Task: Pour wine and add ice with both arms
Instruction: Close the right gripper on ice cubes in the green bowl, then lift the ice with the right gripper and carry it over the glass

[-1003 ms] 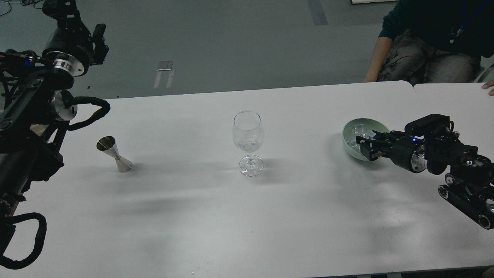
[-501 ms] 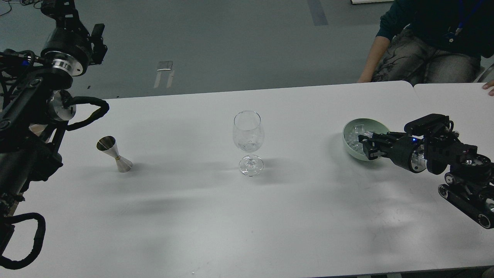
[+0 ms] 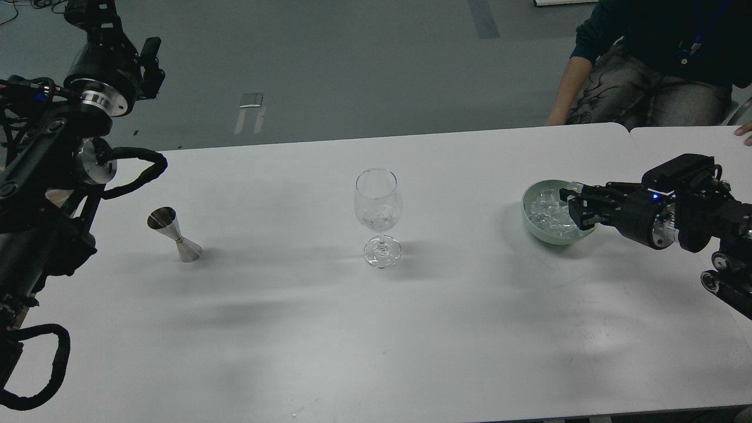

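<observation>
White table (image 3: 329,329) spans most of the view. Wine glass (image 3: 378,216) is my landmark: it stands upright near the table's middle.

My left arm (image 3: 53,176) comes in well left of the glass, raised off the table. Its gripper (image 3: 150,61) sits high at the far left, above the floor beyond the table's far edge. It is dark and seen at an angle, so I cannot tell whether the fingers are spread or closed. Nothing visibly in it.

My right arm (image 3: 687,211) reaches in from the right of the glass, roughly level. Its gripper (image 3: 573,205) is over the right rim of a pale green bowl (image 3: 531,226), fingertips pointing toward the glass. The fingers look parted with a small gap; whether a cube sits between them I cannot tell.

The bowl stands well right of the glass and holds the ice (image 3: 549,211), a heap of clear cubes just left of my right fingertips.

A person (image 3: 646,64) sits beyond the table's far edge, right of the glass.

A metal jigger (image 3: 174,234) stands well left of the glass, leaning left, apart from my left arm.

The wine (image 3: 379,222), a small clear amount, lies in the bottom of the glass bowl.
</observation>
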Motion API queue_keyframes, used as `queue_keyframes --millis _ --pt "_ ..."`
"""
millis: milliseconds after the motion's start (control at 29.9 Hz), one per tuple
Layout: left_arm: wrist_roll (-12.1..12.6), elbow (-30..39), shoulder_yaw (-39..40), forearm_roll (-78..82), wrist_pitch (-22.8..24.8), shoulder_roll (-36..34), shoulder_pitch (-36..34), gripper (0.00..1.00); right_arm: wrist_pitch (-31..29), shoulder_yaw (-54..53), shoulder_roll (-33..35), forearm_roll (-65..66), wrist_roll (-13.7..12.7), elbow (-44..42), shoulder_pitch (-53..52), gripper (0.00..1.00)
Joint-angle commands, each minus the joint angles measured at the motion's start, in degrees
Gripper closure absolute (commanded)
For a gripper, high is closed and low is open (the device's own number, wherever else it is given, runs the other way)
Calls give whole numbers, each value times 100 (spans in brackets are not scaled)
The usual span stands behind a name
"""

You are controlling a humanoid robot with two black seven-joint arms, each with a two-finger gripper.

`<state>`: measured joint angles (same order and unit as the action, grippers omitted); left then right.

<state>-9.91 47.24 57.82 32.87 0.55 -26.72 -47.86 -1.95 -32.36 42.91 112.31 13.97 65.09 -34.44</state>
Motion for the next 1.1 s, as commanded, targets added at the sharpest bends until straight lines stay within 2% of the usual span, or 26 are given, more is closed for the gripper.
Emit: queue_keyframes --millis 0,234,334,501,769,1069 --pt "7 57 -7 0 -12 0 5 2 -25 -25 340 -8 1 504 -176 100" --pt "15 75 -7 9 -20 61 -4 2 -306 37 402 -69 27 1146 -1116 100" --pt "24 84 -7 9 -29 70 -4 2 -648 81 262 -61 27 1234 -1556 100" --pt "24 110 -7 9 -47 70 -4 2 -1149 239 -598 1 36 1270 -2346 100" --pt "33 110 -7 18 -38 61 -4 2 -1466 818 -1565 185 27 1217 -3103 100" --pt "33 119 -7 18 -38 70 -4 2 -1589 1074 -2058 554 27 1182 -3218 100"
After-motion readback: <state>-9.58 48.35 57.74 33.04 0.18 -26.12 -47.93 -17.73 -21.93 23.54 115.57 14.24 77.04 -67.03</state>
